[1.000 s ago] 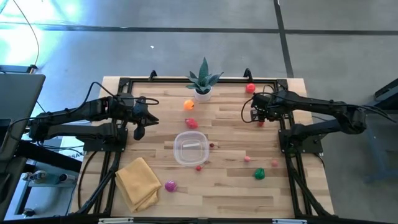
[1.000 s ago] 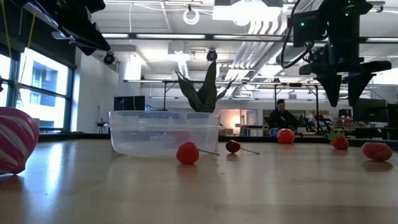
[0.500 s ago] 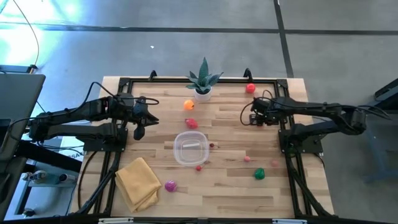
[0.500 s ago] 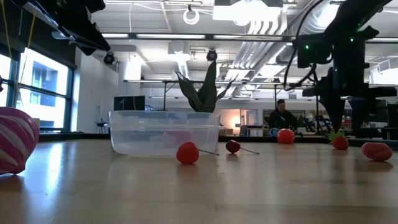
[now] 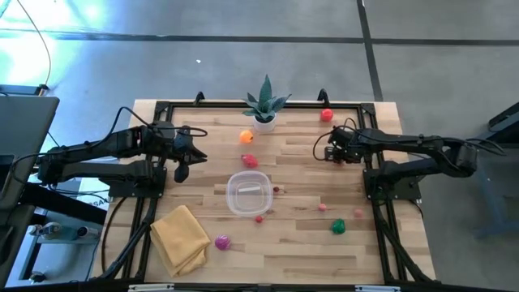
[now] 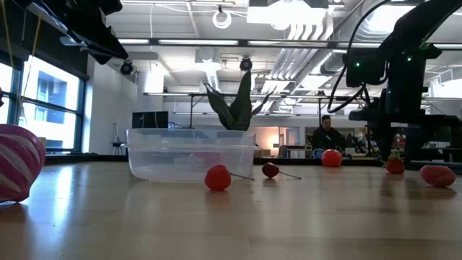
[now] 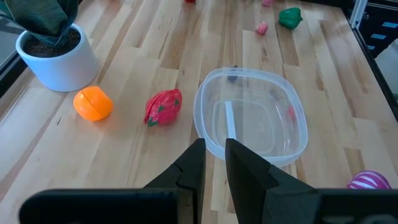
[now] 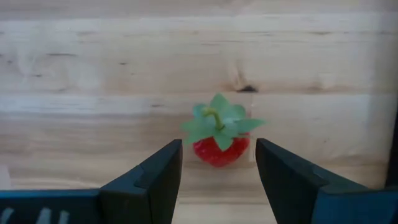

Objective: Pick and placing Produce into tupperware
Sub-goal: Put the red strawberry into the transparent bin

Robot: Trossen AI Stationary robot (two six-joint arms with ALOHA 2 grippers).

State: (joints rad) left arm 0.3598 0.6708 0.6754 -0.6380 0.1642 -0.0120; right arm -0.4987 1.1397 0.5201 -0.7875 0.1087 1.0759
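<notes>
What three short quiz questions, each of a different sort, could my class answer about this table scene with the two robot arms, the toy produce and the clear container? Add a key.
1. True or false: the tupperware already holds the orange fruit.
2. Which item sits between the open fingers of the right gripper? A. green pepper B. strawberry C. yellow cloth
3. Fill in: the potted plant stands at the table's ____ edge, seen from the high view.

Key
1. False: the orange fruit lies on the wood near the plant.
2. B: the strawberry, not yet gripped.
3. Far. The left gripper waits slightly open beside the tupperware.
</notes>
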